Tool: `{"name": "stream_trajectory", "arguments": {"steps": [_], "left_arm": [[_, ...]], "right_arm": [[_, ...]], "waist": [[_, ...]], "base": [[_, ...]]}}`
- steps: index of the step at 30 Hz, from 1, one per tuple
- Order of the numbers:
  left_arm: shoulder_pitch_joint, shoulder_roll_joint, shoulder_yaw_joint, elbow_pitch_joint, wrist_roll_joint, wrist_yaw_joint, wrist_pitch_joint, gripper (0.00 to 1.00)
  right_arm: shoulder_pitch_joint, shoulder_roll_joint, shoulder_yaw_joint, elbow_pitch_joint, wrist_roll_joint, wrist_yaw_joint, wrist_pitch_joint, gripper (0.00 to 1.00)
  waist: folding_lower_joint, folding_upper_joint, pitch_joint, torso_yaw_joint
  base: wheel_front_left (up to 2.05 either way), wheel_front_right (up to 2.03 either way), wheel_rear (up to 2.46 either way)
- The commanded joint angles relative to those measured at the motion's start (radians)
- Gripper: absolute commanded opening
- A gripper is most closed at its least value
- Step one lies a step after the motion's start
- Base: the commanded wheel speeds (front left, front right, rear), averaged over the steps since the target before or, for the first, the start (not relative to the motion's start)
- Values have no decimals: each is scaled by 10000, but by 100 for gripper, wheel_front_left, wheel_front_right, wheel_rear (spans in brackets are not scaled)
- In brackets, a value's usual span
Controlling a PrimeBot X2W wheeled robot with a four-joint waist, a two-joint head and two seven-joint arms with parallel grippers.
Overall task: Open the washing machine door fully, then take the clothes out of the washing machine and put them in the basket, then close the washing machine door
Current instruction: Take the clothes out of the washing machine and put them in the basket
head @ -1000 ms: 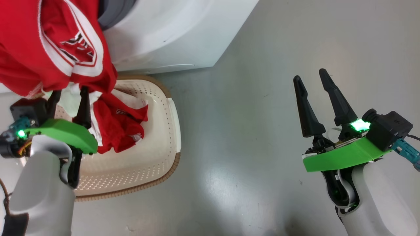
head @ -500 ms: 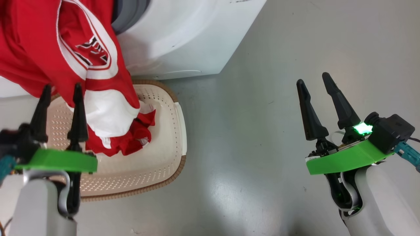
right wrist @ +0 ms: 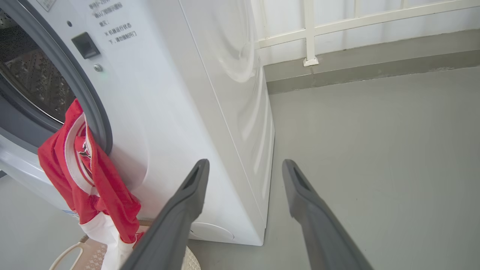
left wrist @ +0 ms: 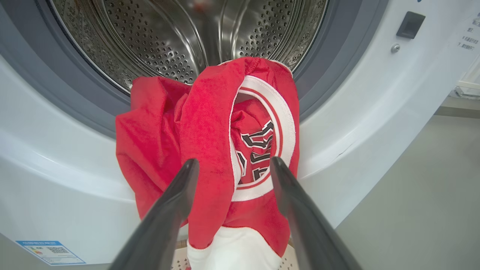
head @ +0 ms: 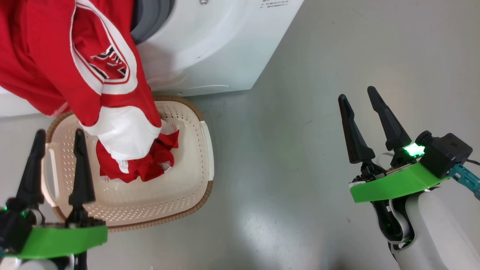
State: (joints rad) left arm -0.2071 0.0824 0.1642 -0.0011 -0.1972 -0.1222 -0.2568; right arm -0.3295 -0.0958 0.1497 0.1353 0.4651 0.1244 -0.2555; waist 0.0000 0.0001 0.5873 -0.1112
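Half the clothes (head: 56, 60) (roughly) drape into the basket (head: 187, 180).

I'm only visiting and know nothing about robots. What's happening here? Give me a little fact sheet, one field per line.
washing machine: white, steel drum open to view
garment: red with white trim, hanging out of the drum opening, lower end in the basket
basket: cream, on the floor in front of the machine
left gripper: open, empty, by the basket, fingers toward the garment
right gripper: open, empty, above bare floor, away from the basket
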Motion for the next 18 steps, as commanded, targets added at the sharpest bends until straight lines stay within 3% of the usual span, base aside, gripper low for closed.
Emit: {"name": "stream_trajectory", "arguments": {"steps": [1, 9, 18], "left_arm": [[330, 114, 339, -374, 60, 88, -49, 100], [663, 3, 185, -904, 0, 243, -33, 100], [-49, 179, 64, -749, -83, 293, 298, 100]], "right_arm": [[327, -59, 236, -200, -47, 63, -63, 100], [364, -68, 270, -194, -48, 63, -63, 100], [292, -69, 234, -204, -52, 63, -63, 100]], "waist": [[0, -1, -15, -2], [0, -1, -61, 47], [0, -1, 14, 88]], "base": [[0, 0, 0], [0, 0, 0], [0, 0, 0]]}}
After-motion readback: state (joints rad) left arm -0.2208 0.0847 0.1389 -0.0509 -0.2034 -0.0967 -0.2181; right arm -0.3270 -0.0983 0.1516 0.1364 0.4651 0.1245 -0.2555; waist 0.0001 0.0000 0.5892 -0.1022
